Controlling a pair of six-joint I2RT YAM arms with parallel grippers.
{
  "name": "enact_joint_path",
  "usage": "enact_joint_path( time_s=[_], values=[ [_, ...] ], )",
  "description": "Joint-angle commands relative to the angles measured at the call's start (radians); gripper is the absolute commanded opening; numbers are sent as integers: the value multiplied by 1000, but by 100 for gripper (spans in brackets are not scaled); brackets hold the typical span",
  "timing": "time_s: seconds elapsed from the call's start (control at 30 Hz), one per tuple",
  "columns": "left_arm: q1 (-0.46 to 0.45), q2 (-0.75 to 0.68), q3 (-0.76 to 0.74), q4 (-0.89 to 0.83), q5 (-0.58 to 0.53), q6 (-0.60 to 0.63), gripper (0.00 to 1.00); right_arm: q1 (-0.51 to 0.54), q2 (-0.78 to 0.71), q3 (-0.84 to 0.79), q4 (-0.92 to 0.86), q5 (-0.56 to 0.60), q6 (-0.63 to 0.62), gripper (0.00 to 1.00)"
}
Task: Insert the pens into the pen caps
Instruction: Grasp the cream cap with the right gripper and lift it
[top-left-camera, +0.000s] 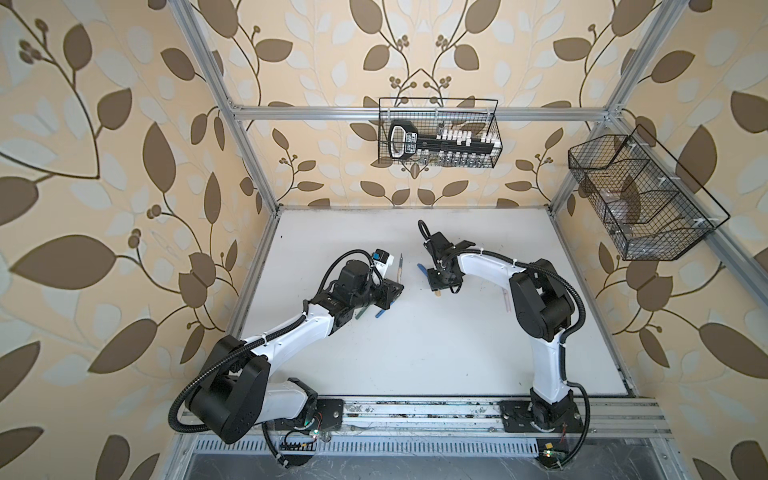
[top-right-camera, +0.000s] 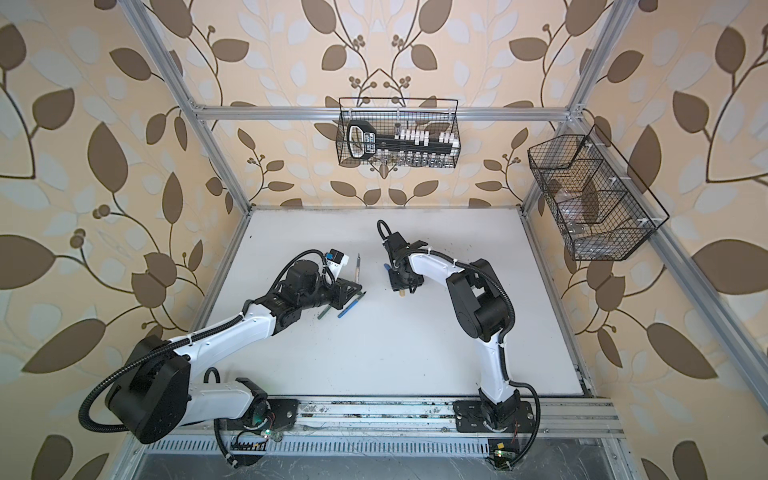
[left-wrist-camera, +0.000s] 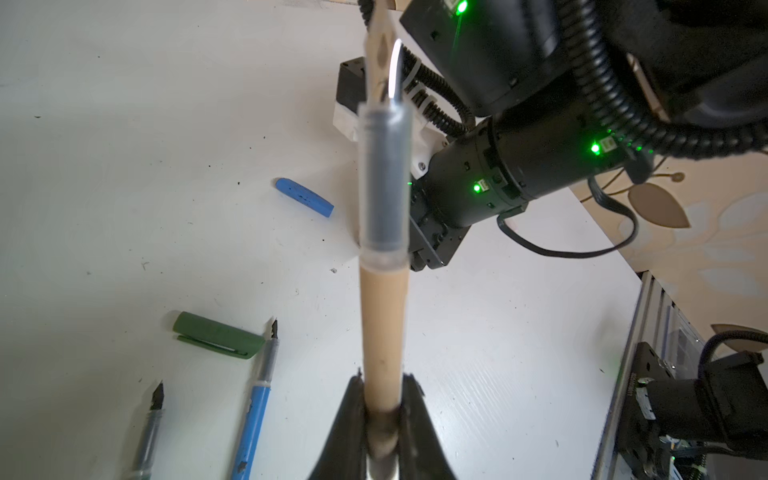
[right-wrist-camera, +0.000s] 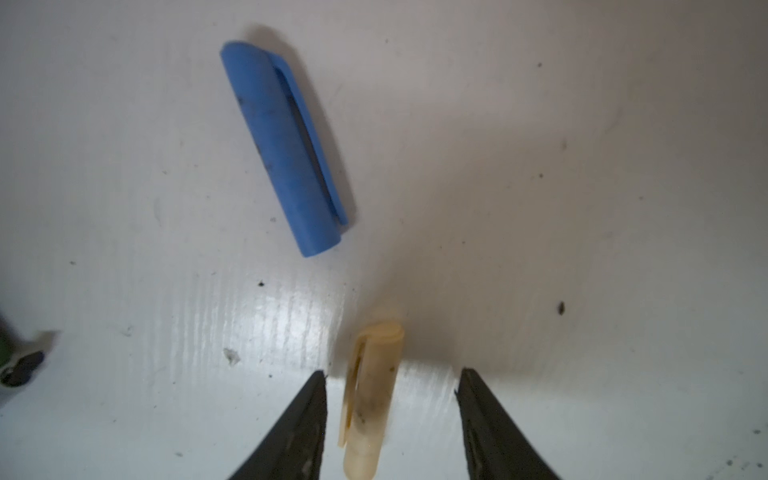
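A scuffed white tabletop (top-left-camera: 415, 353) ringed by aluminium rails carries two black-and-white arms that meet near its middle. The left gripper (left-wrist-camera: 382, 382) is clamped on the back end of a slim tan pen (left-wrist-camera: 382, 324) with a clear grip section and a shiny nib that points away from the jaws. The right gripper (right-wrist-camera: 392, 374) hangs low, jaws apart, straddling a short, stained tan cap (right-wrist-camera: 372, 399) of plastic that lies flat between them, touched by neither.

A blue pen (left-wrist-camera: 253, 415) and a green pen (top-right-camera: 324, 312) lie side by side under the left arm. A pale pink pen (top-left-camera: 631, 300) rests near the right arm's elbow. A stubby blue cap (right-wrist-camera: 286, 149) sits just beyond the tan one, and a dark green cap (left-wrist-camera: 218, 334) lies by the blue pen's nib.

The tan cap looks light, stiff and smooth, so it is likely to roll or skid. A squeeze across its middle, off the clip and clear of the mouth, seems safest. Bare tabletop between the grippers leaves room to bring pen and cap together. The blue cap is the nearest obstacle, and the rails are well apart.
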Motion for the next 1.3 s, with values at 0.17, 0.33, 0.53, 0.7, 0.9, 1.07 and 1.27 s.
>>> enact_joint_path(
  time_s=[0.17, 0.33, 0.53, 0.7, 0.9, 1.07, 1.27],
  values=[
    [-4, -10, 12, 24, 13, 10, 14, 11, 50, 54, -48, -4, -21, 48],
    [-4, -14, 10, 18, 9, 13, 14, 18, 51, 50, -56, -5, -21, 45],
    [-4, -22, 5, 24, 2, 14, 14, 24, 53, 50, -65, -10, -25, 45],
    [-5, -19, 11, 18, 7, 14, 14, 22, 71, 71, -77, 7, -42, 42],
    [-4, -19, 11, 16, 2, 18, 14, 14, 66, 48, -77, 11, -46, 32],
    [-4, -11, 11, 18, 2, 17, 14, 11, 39, 12, -43, 7, -43, 24],
    [-4, -8, 12, 19, 10, 14, 14, 1, -41, -64, 30, -24, -35, 19]
  ],
)
